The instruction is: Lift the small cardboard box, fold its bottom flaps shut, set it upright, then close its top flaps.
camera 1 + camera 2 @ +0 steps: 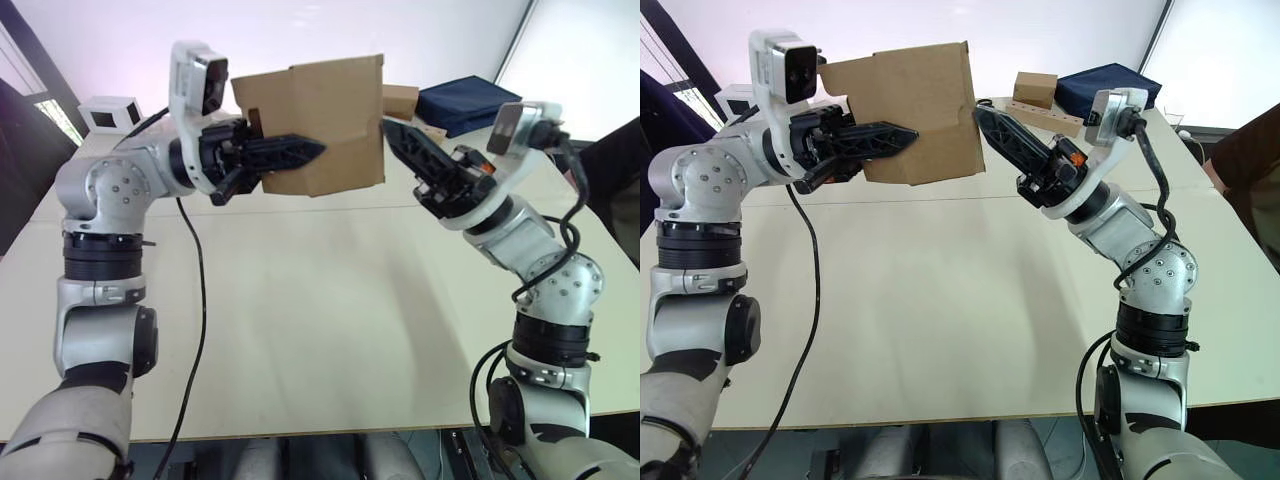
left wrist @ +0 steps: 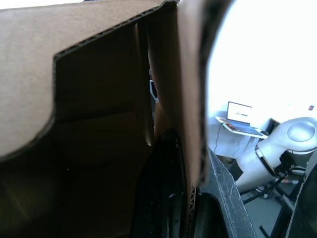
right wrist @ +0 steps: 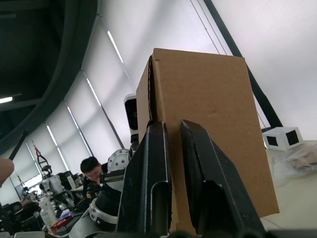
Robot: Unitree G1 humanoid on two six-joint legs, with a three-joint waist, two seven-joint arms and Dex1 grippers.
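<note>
The left gripper [image 1: 300,152] holds the small cardboard box [image 1: 330,120] up in the air above the table [image 1: 330,300]. Its two black ridged fingers pinch one wall of the box: the left wrist view shows one finger [image 2: 166,198] inside the box and the other outside, with the corrugated edge of the wall between them. The right gripper [image 1: 985,120] has its fingers drawn narrow, almost together, and its tips touch the box's right side about halfway up. In the right wrist view these fingers [image 3: 151,178] rise in front of a smooth, plain brown face of the box, with a seam running down one corner.

The box is oblong, matte brown cardboard with no print. A flap stands out at its upper left.

The table top is pale, smooth and flat. At its far end lie a smaller brown carton [image 1: 1036,88], a dark blue cloth bag [image 1: 1108,88] and a white box with a black face [image 1: 110,113]. The right wrist view also shows a person [image 3: 93,168] seated in the background.
</note>
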